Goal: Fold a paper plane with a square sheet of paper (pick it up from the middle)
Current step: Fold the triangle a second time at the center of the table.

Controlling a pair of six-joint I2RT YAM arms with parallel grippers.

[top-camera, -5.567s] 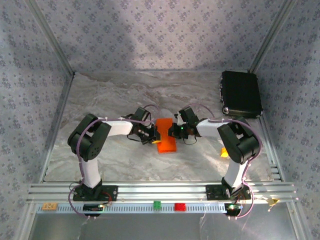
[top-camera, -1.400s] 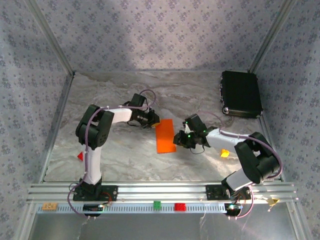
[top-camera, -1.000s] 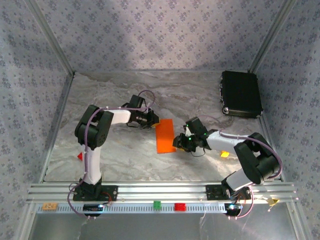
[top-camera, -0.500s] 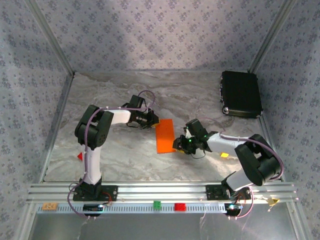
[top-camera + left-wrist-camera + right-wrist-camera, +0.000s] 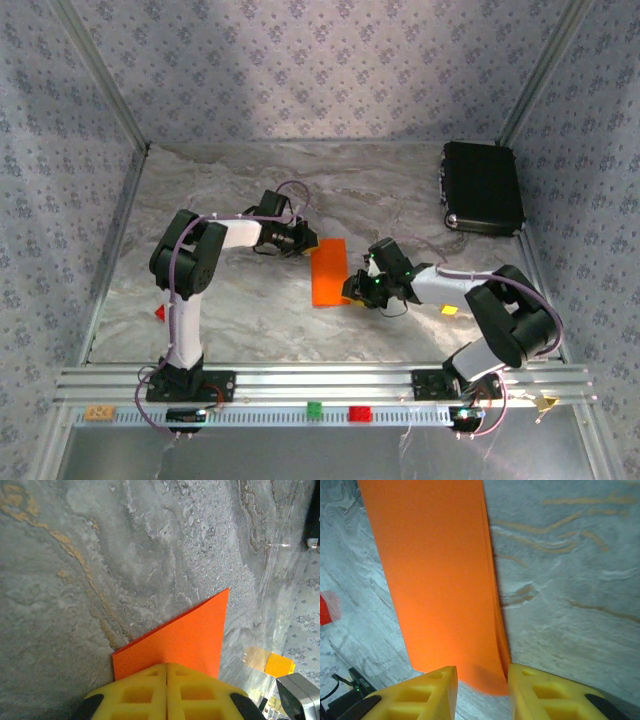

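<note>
We count one sheet: the square sheet of paper (image 5: 329,272), thin, bright orange and unmarked, lies near the middle of the table (image 5: 220,190), whose surface is grey and marbled with ochre veins; from above the sheet reads as a narrow oblong, and the right wrist view shows more than one layer stacked along one long side.

Two arms reach in to it. The left jaws sit at the sheet's far left corner; their two yellow plastic fingers (image 5: 200,695), moulded with square hollows, are pressed together with no gap; the orange face spreads flat to both sides beneath their tips, and we cannot tell whether they pinch it. The right jaws sit at the near right corner; their two yellow fingers (image 5: 420,695) stand narrowly apart, with the sheet's curled near end in the gap and its layered edge up against the right-hand finger.

Two small blocks lie on the table, well apart: a small red block (image 5: 160,313) beside the left arm, and a yellow-orange block (image 5: 450,309) beside the right arm. One black box (image 5: 483,187), rectangular and hard-edged, stands in the far right corner. On the ribbed aluminium rail (image 5: 300,380) at the near edge sit one green block (image 5: 314,408) and one red block (image 5: 359,413), a short way apart.
</note>
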